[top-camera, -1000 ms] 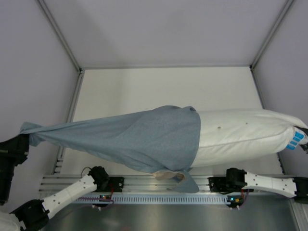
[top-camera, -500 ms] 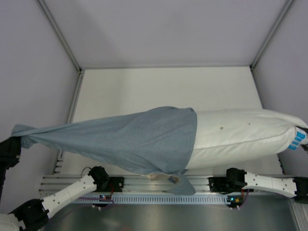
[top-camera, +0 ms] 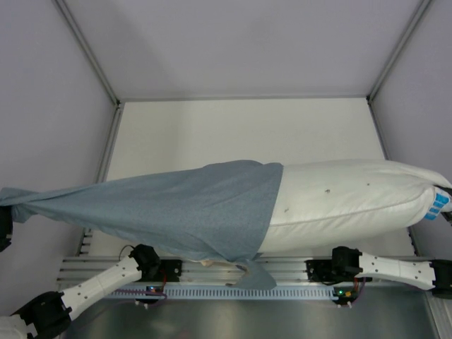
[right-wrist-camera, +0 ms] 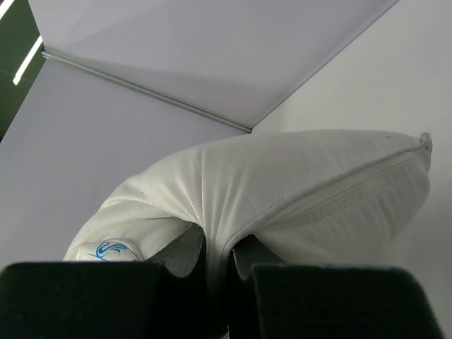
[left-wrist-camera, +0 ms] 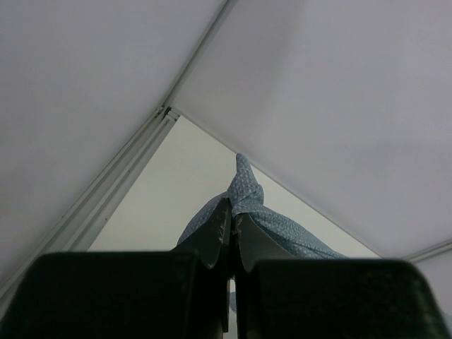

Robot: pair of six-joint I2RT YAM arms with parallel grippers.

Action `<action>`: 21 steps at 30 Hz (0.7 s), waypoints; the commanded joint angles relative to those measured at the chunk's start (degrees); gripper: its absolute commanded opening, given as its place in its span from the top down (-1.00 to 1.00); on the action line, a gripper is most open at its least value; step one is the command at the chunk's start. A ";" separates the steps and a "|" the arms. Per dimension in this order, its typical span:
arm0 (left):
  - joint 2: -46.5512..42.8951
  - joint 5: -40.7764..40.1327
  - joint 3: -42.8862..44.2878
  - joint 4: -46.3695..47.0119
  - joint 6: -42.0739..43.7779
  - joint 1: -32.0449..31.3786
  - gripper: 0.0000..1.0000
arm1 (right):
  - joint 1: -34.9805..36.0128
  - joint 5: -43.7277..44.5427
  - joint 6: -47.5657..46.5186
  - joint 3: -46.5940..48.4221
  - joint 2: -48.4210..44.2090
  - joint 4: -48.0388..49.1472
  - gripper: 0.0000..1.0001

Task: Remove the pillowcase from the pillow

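Observation:
The blue-grey pillowcase (top-camera: 162,212), plain side out, stretches from the left edge to mid-table and still covers the left part of the white pillow (top-camera: 346,201). The pillow's blue label (top-camera: 438,205) shows at its right end. My left gripper (top-camera: 3,224) at the far left edge is shut on the bunched end of the pillowcase (left-wrist-camera: 247,191). My right gripper (right-wrist-camera: 217,247) is shut on a pinch of the pillow (right-wrist-camera: 282,191) near the label (right-wrist-camera: 106,249); in the top view it is mostly out of frame at the right edge.
The white table (top-camera: 233,134) lies inside grey walls with metal corner posts (top-camera: 85,49). The arm bases sit on the rail (top-camera: 247,272) at the near edge. A flap of the pillowcase (top-camera: 256,275) hangs over that rail.
My left gripper has pulled the pillowcase end further left, almost out of view. The cloth's open edge has slid left along the pillow, baring more white. The right arm has not moved.

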 commanded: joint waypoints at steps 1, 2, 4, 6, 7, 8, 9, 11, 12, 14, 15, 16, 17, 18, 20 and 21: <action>-2.06 -17.05 3.71 -5.95 5.46 0.32 1.00 | -3.31 16.09 -1.22 5.30 -9.40 -5.90 1.00; -2.23 -17.22 3.97 -6.04 5.72 0.32 1.00 | -3.22 16.17 -1.13 5.30 -9.49 -6.07 1.00; -2.32 -17.49 4.23 -5.95 5.90 0.15 1.00 | -3.31 16.09 -0.96 5.30 -9.40 -6.16 1.00; -2.50 -17.58 4.32 -6.04 5.90 0.06 1.00 | -3.31 16.09 -0.87 5.39 -9.49 -6.34 1.00; -2.50 -17.75 4.50 -6.04 5.90 0.06 1.00 | -3.31 16.09 -0.78 5.56 -9.40 -6.43 1.00; -2.41 -17.93 4.59 -6.04 5.90 0.06 1.00 | -3.22 16.17 -0.78 5.56 -9.40 -6.43 1.00; -2.41 -18.10 4.93 -6.04 5.90 0.06 1.00 | -3.22 16.18 -0.87 5.74 -9.49 -6.60 1.00; -2.41 -18.19 5.55 -6.04 5.90 0.06 1.00 | -3.40 16.09 -0.69 6.35 -9.49 -6.87 1.00; -2.50 -18.10 5.99 -5.95 5.90 -0.03 1.00 | -3.40 16.17 -0.78 6.53 -9.49 -6.87 1.00; -2.50 -18.10 7.92 -5.95 5.99 -0.12 1.00 | -3.57 16.26 -1.22 6.97 -9.49 -6.87 1.00; -2.50 -18.19 8.36 -6.04 5.99 -0.29 1.00 | -3.66 16.26 -1.22 7.06 -9.40 -6.87 1.00; -2.50 -18.28 8.71 -6.04 5.99 -0.38 1.00 | -3.57 16.26 -1.39 7.14 -9.49 -6.87 1.00; -2.58 -18.28 8.80 -6.04 5.99 -0.38 1.00 | -3.57 16.26 -1.31 7.06 -9.40 -6.87 1.00; -2.67 -18.37 8.81 -5.95 5.99 -0.47 1.00 | -3.66 16.26 -1.39 7.14 -9.40 -6.87 1.00; -2.76 -18.63 9.07 -5.95 5.90 -0.47 1.00 | -3.66 16.18 -1.48 7.41 -9.40 -6.95 1.00; -2.85 -18.81 9.33 -6.04 5.99 -0.47 1.00 | -3.66 16.18 -1.66 7.67 -9.49 -6.87 1.00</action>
